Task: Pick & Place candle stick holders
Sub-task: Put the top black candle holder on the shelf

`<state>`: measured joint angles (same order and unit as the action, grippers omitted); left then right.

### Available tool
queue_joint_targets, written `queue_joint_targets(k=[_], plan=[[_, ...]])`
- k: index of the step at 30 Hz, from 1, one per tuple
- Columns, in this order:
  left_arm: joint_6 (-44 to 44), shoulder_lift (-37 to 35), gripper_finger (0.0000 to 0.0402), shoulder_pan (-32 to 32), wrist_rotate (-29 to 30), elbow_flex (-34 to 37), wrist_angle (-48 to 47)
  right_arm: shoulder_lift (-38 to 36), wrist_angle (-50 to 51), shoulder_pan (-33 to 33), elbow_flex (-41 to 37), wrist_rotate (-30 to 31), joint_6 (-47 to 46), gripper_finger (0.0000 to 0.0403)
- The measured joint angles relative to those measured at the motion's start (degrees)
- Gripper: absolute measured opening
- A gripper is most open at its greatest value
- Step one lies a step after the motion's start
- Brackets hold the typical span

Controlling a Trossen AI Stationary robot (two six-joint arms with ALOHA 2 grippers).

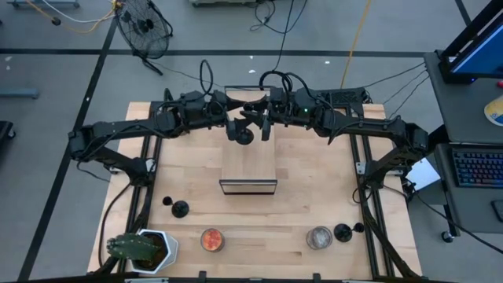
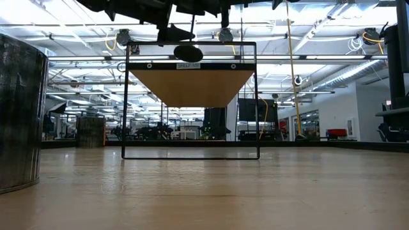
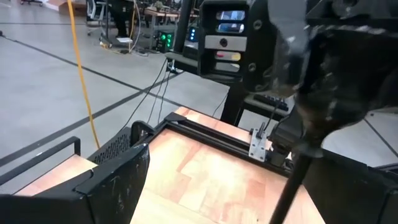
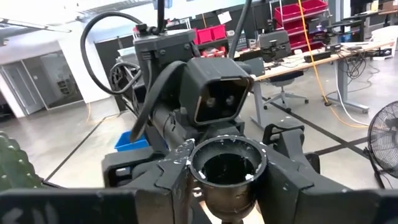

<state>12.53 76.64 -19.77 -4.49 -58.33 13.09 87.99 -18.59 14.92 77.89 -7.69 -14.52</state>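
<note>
Both arms meet above the far end of the wooden box [image 1: 248, 161]. The right gripper [image 1: 265, 124] is closed narrow on one candle stick holder [image 1: 242, 135]: in the right wrist view its fingers [image 4: 287, 182] press against either side of the open socket [image 4: 228, 163], which sits squarely between the jaws. The stem runs away below the jaws and the disc base [image 2: 188, 52] hangs lowest, clear of the box top in the low view. The long axis is thus near upright, crosswise to the jaws' closing line (tilt not resolvable). The left gripper [image 1: 234, 118] is just beside, on the far side of the held piece from the right jaws, facing them. The thin stem [image 3: 291, 180] crosses close in front of its camera; it is open. Judgement: the coming move turns on the base being straight beneath the right jaws, so a set-down means lowering along the stem axis until the disc meets wood. The right arm is the one in control. Two more holders [image 1: 180, 209] [image 1: 343, 232] stand on the table well apart from both jaws, on the near side of the box, one nearer each arm.
</note>
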Motion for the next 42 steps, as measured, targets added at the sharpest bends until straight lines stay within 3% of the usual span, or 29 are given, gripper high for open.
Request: queue_joint_targets(k=[3, 7, 24, 34, 42], plan=[[-0.3, 0.0, 0.0386, 0.5, 0.0, 0.0, 0.0, 0.0, 0.0, -0.1, 0.0, 0.0, 0.0, 0.0134], [-1.9, 0.0, 0.0336, 1.2, -0.1, 0.0, 0.0, 0.0, 0.0, -0.1, 0.0, 0.0, -1.0, 0.0134], [-2.7, 0.0, 0.0024, 1.2, -3.8, 0.0, 1.1, 0.0, 0.0, 0.0, 0.0, 0.4, -1.4, 0.0134], [-1.8, 0.0, 0.001, 1.1, -4.2, 0.0, 1.0, 0.0, 0.3, 0.0, 0.0, 0.4, -1.1, 0.0141], [-1.3, -0.1, 0.0009, 0.4, -2.8, 0.0, 0.5, 0.0, 0.9, 0.0, 0.0, 0.3, 1.1, 0.0189]])
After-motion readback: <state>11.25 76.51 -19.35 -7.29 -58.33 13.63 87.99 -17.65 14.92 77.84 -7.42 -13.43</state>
